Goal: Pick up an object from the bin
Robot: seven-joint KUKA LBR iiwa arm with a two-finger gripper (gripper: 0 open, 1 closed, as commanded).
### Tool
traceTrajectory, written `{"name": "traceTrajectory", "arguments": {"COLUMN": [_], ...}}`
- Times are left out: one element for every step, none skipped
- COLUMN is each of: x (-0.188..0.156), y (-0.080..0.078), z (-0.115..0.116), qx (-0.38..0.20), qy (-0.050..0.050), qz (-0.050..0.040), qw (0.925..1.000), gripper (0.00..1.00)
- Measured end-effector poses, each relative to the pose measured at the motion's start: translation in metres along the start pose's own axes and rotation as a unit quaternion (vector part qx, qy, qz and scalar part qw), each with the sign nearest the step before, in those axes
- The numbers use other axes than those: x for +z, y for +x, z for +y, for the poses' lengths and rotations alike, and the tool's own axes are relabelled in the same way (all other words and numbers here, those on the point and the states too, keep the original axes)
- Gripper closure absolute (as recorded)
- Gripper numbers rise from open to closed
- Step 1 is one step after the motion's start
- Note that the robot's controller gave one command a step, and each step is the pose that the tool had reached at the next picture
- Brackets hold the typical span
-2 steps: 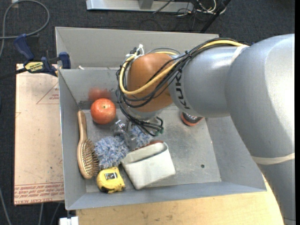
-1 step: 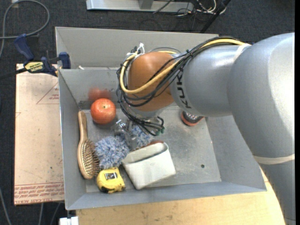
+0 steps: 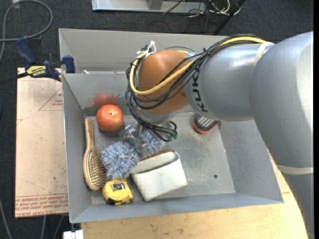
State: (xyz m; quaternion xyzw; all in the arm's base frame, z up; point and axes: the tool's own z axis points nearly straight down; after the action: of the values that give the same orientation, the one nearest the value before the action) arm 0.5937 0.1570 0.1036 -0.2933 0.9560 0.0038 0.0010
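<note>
My gripper (image 3: 136,133) is low in the middle of the bin, under the arm's orange cover, right at the top edge of a fluffy blue-grey cloth (image 3: 119,159). A red apple (image 3: 109,118) sits just left of the gripper, near the bin's left wall. In front of the gripper lies a white block with a reddish upper edge (image 3: 159,177), tilted. Whether the gripper touches the cloth is hidden by cables and the cover.
A wooden hairbrush (image 3: 92,162) lies along the left wall and a yellow tape measure (image 3: 117,192) at the front left corner. A small orange and black round thing (image 3: 203,124) peeks out under the arm at the right. The arm covers the bin's back right.
</note>
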Motion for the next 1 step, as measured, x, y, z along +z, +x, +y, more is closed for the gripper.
{"name": "traceTrajectory", "arguments": {"x": [-0.0237], "y": [-0.0019], "z": [-0.0005], "qx": [0.0], "qy": [0.001], "qz": [-0.0034], "qw": [1.0], "gripper": [1.0]}}
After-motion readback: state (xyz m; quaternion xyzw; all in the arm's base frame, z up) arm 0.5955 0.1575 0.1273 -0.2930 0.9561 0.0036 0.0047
